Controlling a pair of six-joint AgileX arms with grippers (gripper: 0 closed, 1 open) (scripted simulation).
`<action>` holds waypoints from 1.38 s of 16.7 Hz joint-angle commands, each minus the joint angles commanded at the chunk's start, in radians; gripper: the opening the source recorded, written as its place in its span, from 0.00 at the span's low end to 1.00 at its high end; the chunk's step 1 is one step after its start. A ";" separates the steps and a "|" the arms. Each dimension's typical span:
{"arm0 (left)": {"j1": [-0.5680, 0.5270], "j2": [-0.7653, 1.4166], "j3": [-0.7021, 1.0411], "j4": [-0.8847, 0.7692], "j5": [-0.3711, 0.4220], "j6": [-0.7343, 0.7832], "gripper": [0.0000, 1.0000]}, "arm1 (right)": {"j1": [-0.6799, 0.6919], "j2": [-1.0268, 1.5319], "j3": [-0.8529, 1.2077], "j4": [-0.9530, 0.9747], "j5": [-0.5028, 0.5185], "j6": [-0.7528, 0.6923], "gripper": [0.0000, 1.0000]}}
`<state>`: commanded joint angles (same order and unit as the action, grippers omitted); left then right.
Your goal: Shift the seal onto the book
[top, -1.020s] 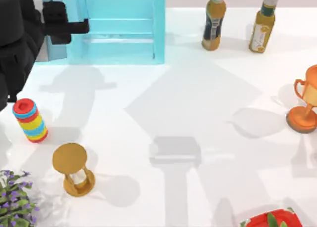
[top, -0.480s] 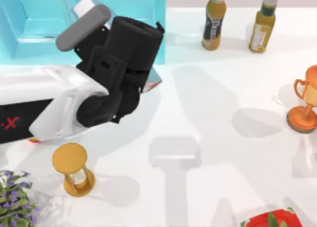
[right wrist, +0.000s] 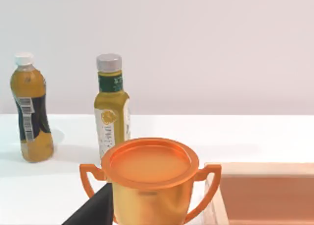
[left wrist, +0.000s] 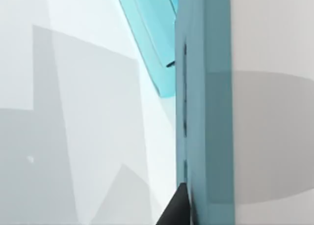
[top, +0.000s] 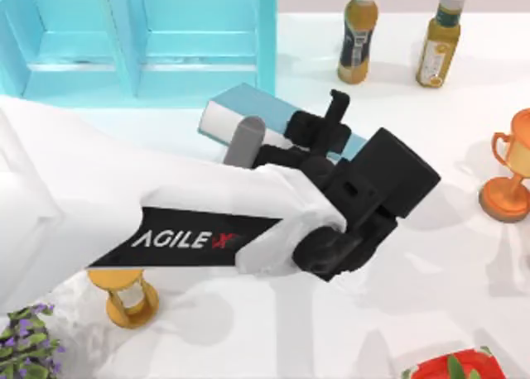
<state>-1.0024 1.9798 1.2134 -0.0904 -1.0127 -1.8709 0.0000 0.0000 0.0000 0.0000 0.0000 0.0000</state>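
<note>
While my left claw (top: 325, 118) held the book (top: 263, 104), the seal seemed light, rigid, best pinched by its flat sides; my right claw (right wrist: 93, 212) sat parked by the trophy (right wrist: 149, 181).

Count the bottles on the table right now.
2. The white-capped bottle stands at the far edge, right of the turquoise shelf; the grey-capped bottle stands further right. The left arm covers much of the table, so more could be hidden.

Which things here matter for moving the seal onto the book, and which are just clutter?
Job: book; left gripper, at the book.
Clutter: dark-label bottle; yellow-label bottle; trophy; hourglass; shelf; plant.
</note>
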 joint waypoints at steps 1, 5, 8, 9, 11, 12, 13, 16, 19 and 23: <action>-0.025 0.035 0.029 -0.011 -0.035 -0.093 0.00 | 0.000 0.000 0.000 0.000 0.000 0.000 1.00; -0.105 0.141 0.135 -0.039 -0.162 -0.375 0.00 | 0.000 0.000 0.000 0.000 0.000 0.000 1.00; -0.137 0.178 0.184 -0.045 -0.219 -0.477 0.00 | 0.000 0.000 0.000 0.000 0.000 0.000 1.00; -0.141 0.182 0.192 -0.046 -0.227 -0.490 0.00 | 0.000 0.000 0.000 0.000 0.000 0.000 1.00; -0.141 0.182 0.193 -0.046 -0.228 -0.491 0.00 | 0.000 0.000 0.000 0.000 0.000 0.000 1.00; -0.141 0.182 0.193 -0.046 -0.228 -0.491 0.00 | 0.000 0.000 0.000 0.000 0.000 0.000 1.00; -0.141 0.182 0.193 -0.046 -0.228 -0.491 0.00 | 0.000 0.000 0.000 0.000 0.000 0.000 1.00; -0.140 0.182 0.186 -0.055 -0.224 -0.495 0.00 | 0.000 0.000 0.000 0.000 0.000 0.000 1.00; -0.152 0.180 0.195 -0.079 -0.234 -0.519 0.00 | 0.000 0.000 0.000 0.000 0.000 0.000 1.00; -0.148 0.184 0.189 -0.075 -0.231 -0.518 0.00 | 0.000 0.000 0.000 0.000 0.000 0.000 1.00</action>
<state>-1.1503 2.1637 1.4027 -0.1652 -1.2438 -2.3887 0.0000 0.0000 0.0000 0.0000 0.0000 0.0000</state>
